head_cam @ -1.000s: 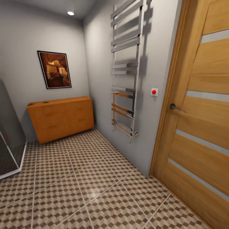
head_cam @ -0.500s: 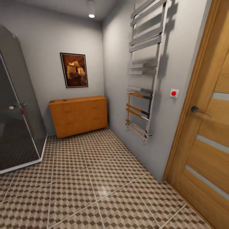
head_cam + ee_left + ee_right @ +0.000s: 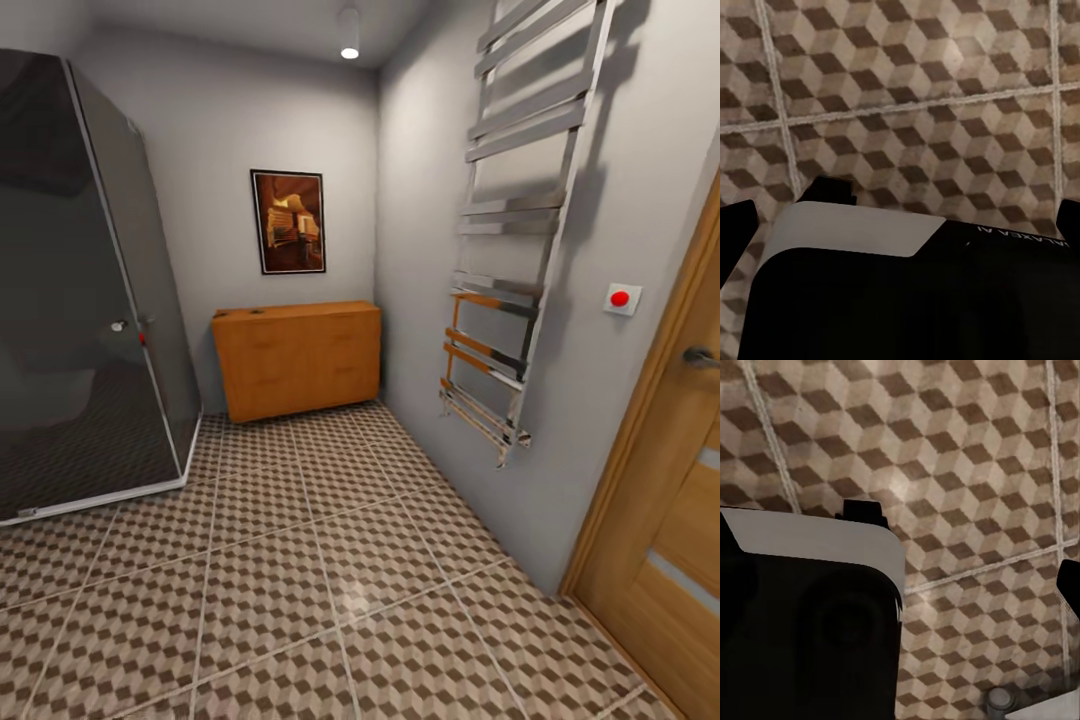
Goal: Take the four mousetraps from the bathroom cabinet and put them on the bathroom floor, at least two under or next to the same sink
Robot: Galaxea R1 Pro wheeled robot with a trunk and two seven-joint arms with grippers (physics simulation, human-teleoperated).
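The cabinet [image 3: 300, 360] is a low orange-brown unit against the far wall, between the shower and the right wall. At this distance I cannot make out the mousetraps on or in it. The bathroom floor [image 3: 300, 560] with its cube-pattern tiles stretches from me to the cabinet. In the left wrist view my left gripper [image 3: 904, 221] hangs over the floor [image 3: 907, 90], dark fingertips wide apart at the picture's edges, nothing between them. My right gripper [image 3: 900, 577] hangs likewise over the floor [image 3: 967, 472], open and empty. The sink is out of view.
A dark glass shower enclosure [image 3: 80, 300] fills the left side. A chrome towel rail [image 3: 510, 260] juts from the right wall, with a red button [image 3: 620, 298] and a wooden door [image 3: 670, 520] past it. My own black-and-white body [image 3: 870, 285] shows below both wrists.
The camera has turned left: the shower enclosure has come into view, the cabinet sits nearer the picture's centre, and the door has slid toward the right edge. Nothing in the room moved.
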